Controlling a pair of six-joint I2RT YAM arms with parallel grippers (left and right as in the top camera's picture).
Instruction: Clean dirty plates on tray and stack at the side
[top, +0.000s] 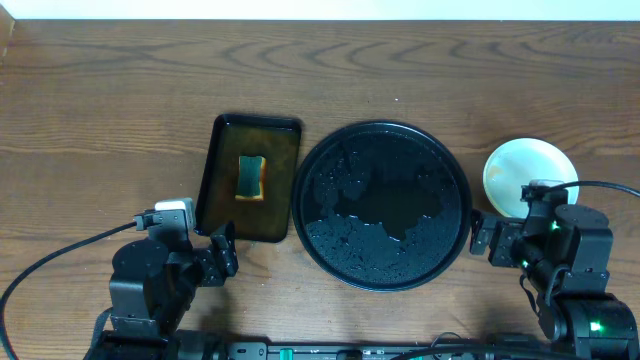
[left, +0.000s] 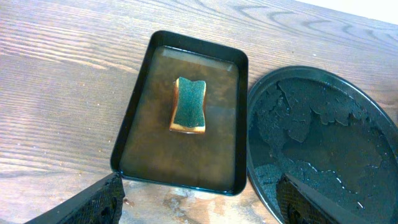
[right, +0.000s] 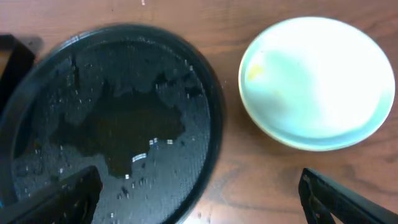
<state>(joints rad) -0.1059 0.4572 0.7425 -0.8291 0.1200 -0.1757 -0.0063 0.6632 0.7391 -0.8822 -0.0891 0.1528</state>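
The large round black tray (top: 380, 205) lies mid-table, wet with water drops and holding no plates; it also shows in the left wrist view (left: 323, 143) and the right wrist view (right: 112, 118). A pale mint-white plate (top: 525, 172) sits on the bare wood right of the tray, with a faint yellowish mark near its left rim in the right wrist view (right: 317, 81). I cannot tell whether other plates lie beneath it. My left gripper (top: 222, 255) (left: 200, 190) is open and empty by the sponge tray's near edge. My right gripper (top: 488, 235) (right: 199, 180) is open and empty between the black tray and the plate.
A dark rectangular tray (top: 225, 200) (left: 143, 124) of brownish water stands left of the round tray, with a green-and-yellow sponge (top: 250, 176) (left: 189, 106) in it. Wet patches mark the wood (left: 186, 202) in front of it. Cables run along the near table edge.
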